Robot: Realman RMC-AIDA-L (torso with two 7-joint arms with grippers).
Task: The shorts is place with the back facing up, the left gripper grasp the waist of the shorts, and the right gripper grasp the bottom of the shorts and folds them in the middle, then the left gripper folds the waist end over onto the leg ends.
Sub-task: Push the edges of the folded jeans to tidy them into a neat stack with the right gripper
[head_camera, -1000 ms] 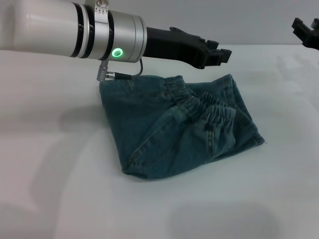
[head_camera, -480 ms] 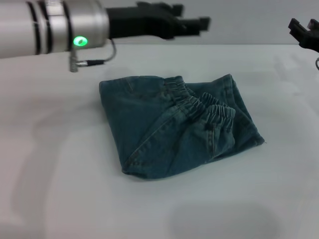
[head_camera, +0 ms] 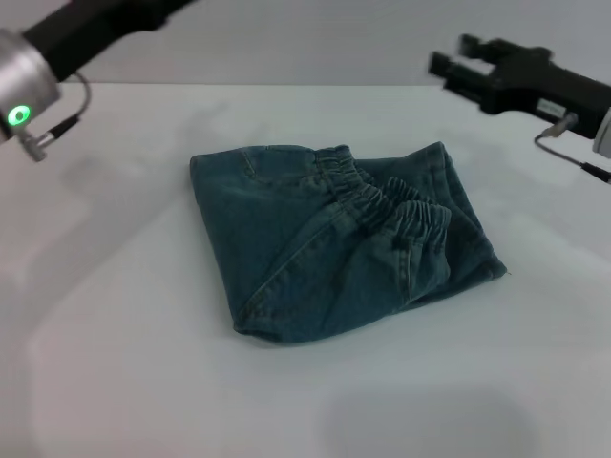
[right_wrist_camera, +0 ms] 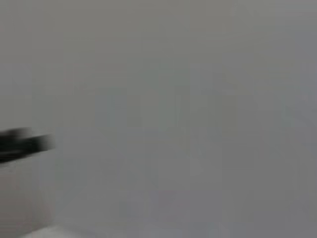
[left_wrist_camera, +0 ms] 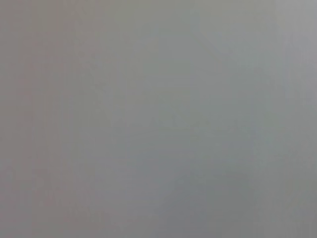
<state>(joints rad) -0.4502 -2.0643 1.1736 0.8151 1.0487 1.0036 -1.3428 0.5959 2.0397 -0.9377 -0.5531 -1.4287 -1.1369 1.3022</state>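
The blue denim shorts [head_camera: 315, 253] lie folded into a compact bundle in the middle of the white table. The ruffled elastic waist [head_camera: 396, 208] rests on top, over the lower layer, whose flat edge [head_camera: 470, 224] sticks out to the right. My left gripper [head_camera: 115, 17] is high at the far left corner, well away from the shorts, with its fingers cut off by the picture's edge. My right gripper [head_camera: 447, 57] hovers above the far right of the table, beyond the shorts, open and holding nothing. The left wrist view shows only blank grey.
The white table [head_camera: 143, 382] spreads on every side of the shorts. A silver wrist ring with a green light [head_camera: 17, 114] and a thin cable show on my left arm. A dark blurred shape [right_wrist_camera: 22, 143] sits at one edge of the right wrist view.
My left arm has pulled back up and to the left, away from over the shorts. My right gripper has come in from the right edge toward the middle. The shorts have not moved.
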